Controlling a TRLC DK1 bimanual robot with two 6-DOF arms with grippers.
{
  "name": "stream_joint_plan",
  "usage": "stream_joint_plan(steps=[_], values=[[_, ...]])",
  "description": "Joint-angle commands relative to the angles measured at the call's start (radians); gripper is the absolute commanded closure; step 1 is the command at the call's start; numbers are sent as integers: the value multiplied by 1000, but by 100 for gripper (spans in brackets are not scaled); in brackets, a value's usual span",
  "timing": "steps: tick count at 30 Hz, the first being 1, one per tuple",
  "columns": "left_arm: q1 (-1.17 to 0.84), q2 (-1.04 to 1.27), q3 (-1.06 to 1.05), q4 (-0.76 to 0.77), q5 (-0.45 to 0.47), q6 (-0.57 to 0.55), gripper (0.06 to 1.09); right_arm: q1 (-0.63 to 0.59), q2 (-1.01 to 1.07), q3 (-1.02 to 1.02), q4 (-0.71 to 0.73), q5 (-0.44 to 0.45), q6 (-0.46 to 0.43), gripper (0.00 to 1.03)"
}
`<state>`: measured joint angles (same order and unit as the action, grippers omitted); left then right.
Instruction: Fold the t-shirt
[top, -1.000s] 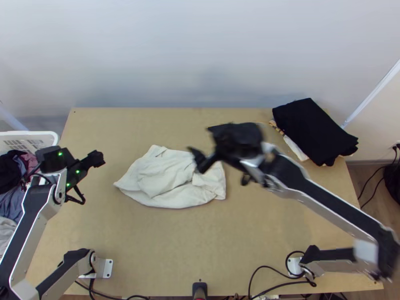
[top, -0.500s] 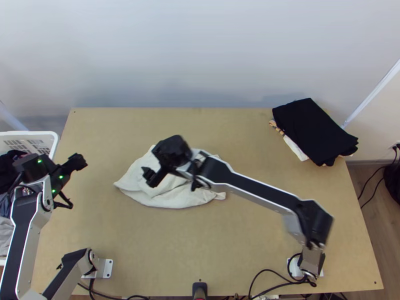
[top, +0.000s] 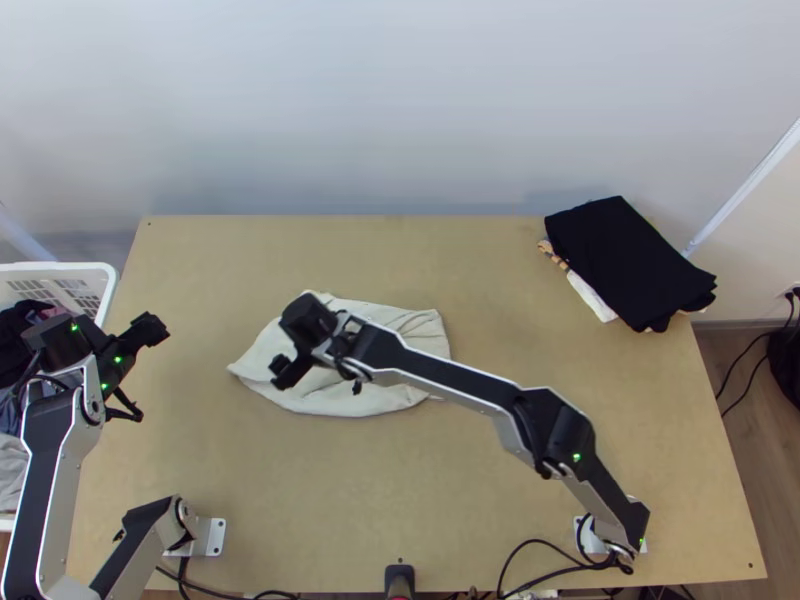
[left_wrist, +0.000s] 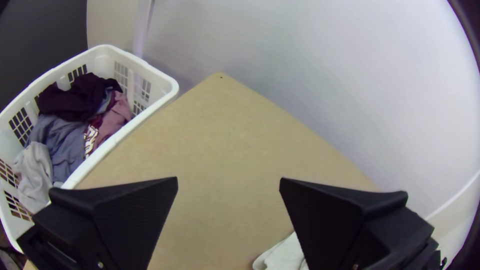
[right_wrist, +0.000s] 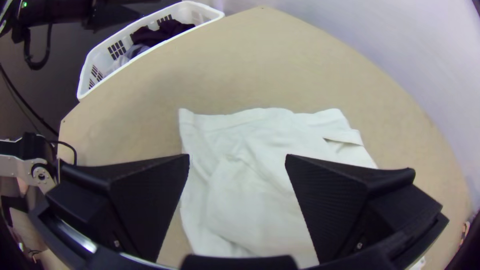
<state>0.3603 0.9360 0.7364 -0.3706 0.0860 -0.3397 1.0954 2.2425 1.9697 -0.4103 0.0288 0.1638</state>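
Observation:
In the top view my right gripper (top: 290, 370) hangs over the left part of the white t-shirt (top: 385, 398), which lies bunched and wrinkled on the table. My left gripper (top: 150, 328) is at the table's left side, near the basket and apart from the cloth. The left wrist view has my left gripper (left_wrist: 228, 179) open with nothing between its fingers, and a bit of the t-shirt (left_wrist: 284, 256) at the edge. In the right wrist view my right gripper (right_wrist: 238, 156) is open above the t-shirt (right_wrist: 255, 195), not gripping it.
A white basket (top: 95, 268) of mixed clothes stands at the table's left edge. A stack of folded cloth with a black piece (top: 630, 260) on top lies at the back right. Bare wood (top: 400, 480) stretches in front of the t-shirt.
My right gripper has swung left from above the t-shirt's right part to its left part. The left gripper has shifted left, towards the basket. The t-shirt lies as before.

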Motion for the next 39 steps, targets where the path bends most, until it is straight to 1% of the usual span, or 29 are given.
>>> stream_joint_plan(steps=[1,2,3,4,15,25,26,27,28,31,32,33,34,35,36,39], values=[[9,14,-20,19,1,15,10,21,58,67,-19,0,31,27],[9,18,-20,21,1,15,10,21,68,78,-19,0,33,35],[11,23,-19,21,1,15,10,23,77,87,-19,0,33,40],[14,26,-17,21,1,15,10,24,85,95,-19,0,33,42],[45,53,-9,25,1,34,10,27,215,236,-70,2,34,42],[91,69,-3,25,15,67,10,21,292,285,-68,2,42,43],[97,73,0,25,20,67,10,18,299,285,-70,2,42,50],[97,76,1,25,21,67,10,15,307,290,-70,2,42,59],[97,80,4,25,21,67,10,12,315,294,-70,2,40,61],[97,86,12,25,23,67,10,8,330,294,-94,2,36,62],[97,87,14,29,23,67,10,8,332,293,-104,2,28,63],[97,89,14,30,23,65,10,8,330,294,-111,2,22,67],[97,90,15,32,23,65,10,9,327,294,-114,2,22,78],[97,92,15,32,23,65,10,9,324,296,-113,5,17,96],[97,93,15,32,23,64,10,9,322,296,-114,8,9,99],[95,95,12,32,24,62,10,4,301,296,-114,43,16,99]])
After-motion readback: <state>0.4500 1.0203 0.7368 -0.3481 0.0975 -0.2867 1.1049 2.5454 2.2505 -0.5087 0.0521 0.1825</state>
